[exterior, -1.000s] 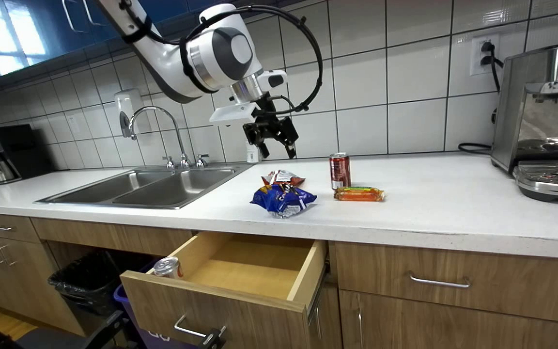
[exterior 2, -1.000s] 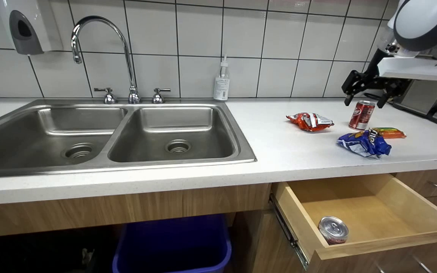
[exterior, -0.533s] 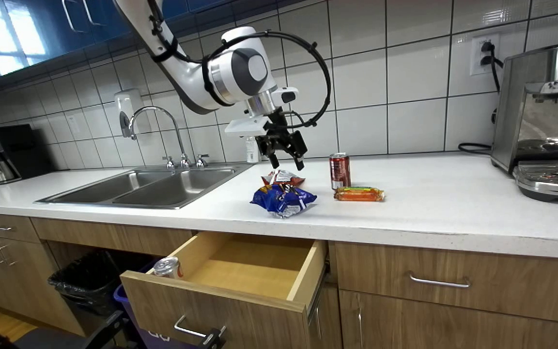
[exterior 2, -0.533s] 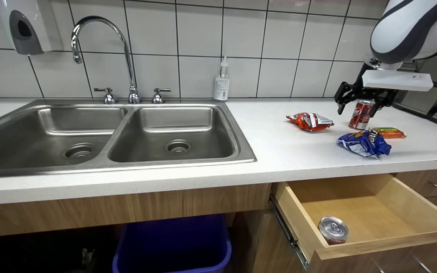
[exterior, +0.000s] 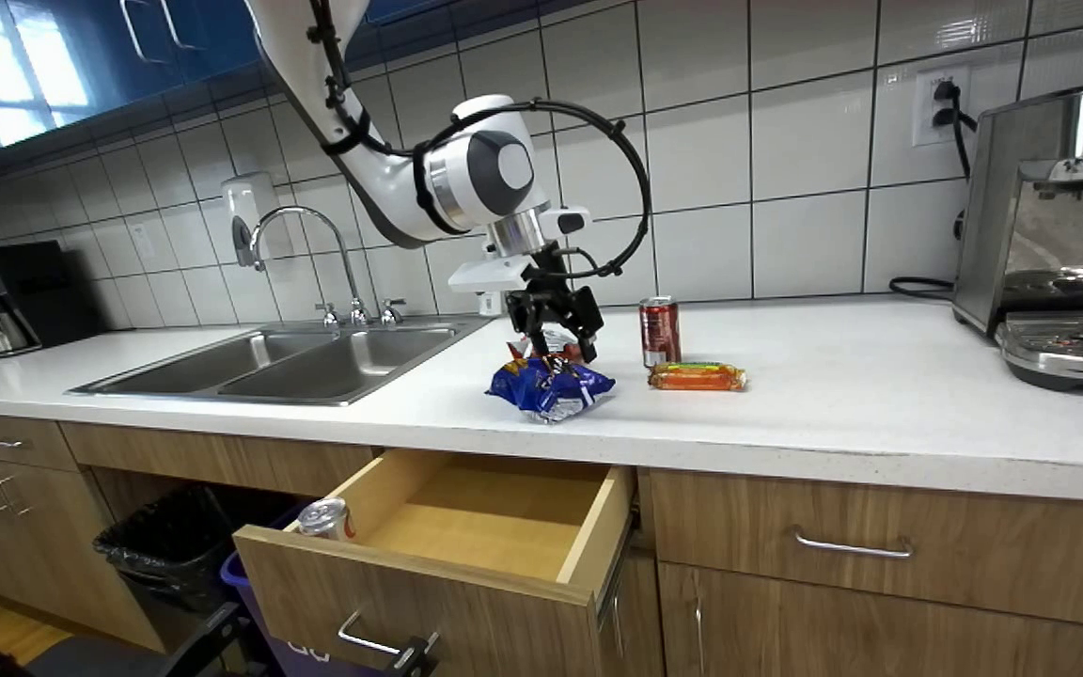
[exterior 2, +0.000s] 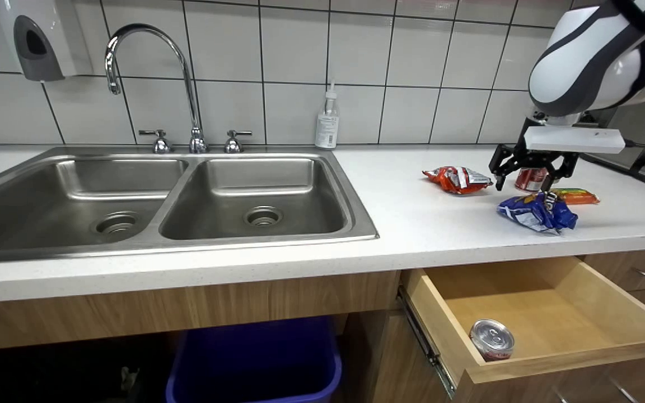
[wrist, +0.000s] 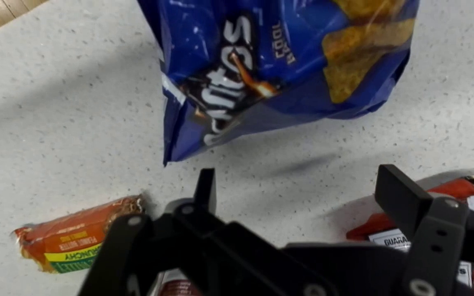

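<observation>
My gripper (wrist: 298, 183) is open and empty, low over the white counter, its fingers wide apart. It also shows in both exterior views (exterior: 565, 353) (exterior 2: 523, 186). A blue Doritos bag (wrist: 286, 61) lies nearest, just past the fingertips at the top of the wrist view; it shows in both exterior views (exterior: 549, 387) (exterior 2: 536, 214). A red snack bag (exterior 2: 457, 180) lies beside it, partly behind one finger in the wrist view (wrist: 375, 228). An orange bar packet (wrist: 72, 236) and a red can (exterior: 660, 331) stand on the opposite side; the arm partly hides the can in an exterior view (exterior 2: 531, 179).
A drawer (exterior: 429, 569) stands open below the counter edge, with a can (exterior 2: 492, 340) in its front corner. A double sink (exterior 2: 263, 196) with a tall faucet (exterior 2: 188, 84) lies to one side. A coffee machine (exterior: 1059, 235) stands at the far end. A blue bin (exterior 2: 255, 358) sits beneath.
My gripper has come down towards the counter, close to the blue bag, moving right in one view and left in another. It stays open. The bags, packet, cans and drawer have not moved.
</observation>
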You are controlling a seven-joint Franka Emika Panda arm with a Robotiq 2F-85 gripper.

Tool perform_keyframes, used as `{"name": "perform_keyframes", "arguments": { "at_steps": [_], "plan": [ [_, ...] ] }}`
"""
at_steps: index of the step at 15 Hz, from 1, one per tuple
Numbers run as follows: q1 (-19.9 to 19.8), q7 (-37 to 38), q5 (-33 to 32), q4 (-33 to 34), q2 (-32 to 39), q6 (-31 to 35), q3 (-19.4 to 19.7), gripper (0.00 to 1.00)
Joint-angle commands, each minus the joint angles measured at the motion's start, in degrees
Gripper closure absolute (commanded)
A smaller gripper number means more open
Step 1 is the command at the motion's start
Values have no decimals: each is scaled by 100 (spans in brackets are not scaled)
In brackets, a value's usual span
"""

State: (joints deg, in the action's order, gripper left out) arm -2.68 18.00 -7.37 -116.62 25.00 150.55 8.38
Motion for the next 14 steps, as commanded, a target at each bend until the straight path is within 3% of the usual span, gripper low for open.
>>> {"name": "perform_keyframes", "arguments": {
  "at_steps": [1,14],
  "plan": [
    [132,0,78,195,149,-337,75,0],
    [195,-55,-2,-600,-258,-371,106,0]
  ]
}}
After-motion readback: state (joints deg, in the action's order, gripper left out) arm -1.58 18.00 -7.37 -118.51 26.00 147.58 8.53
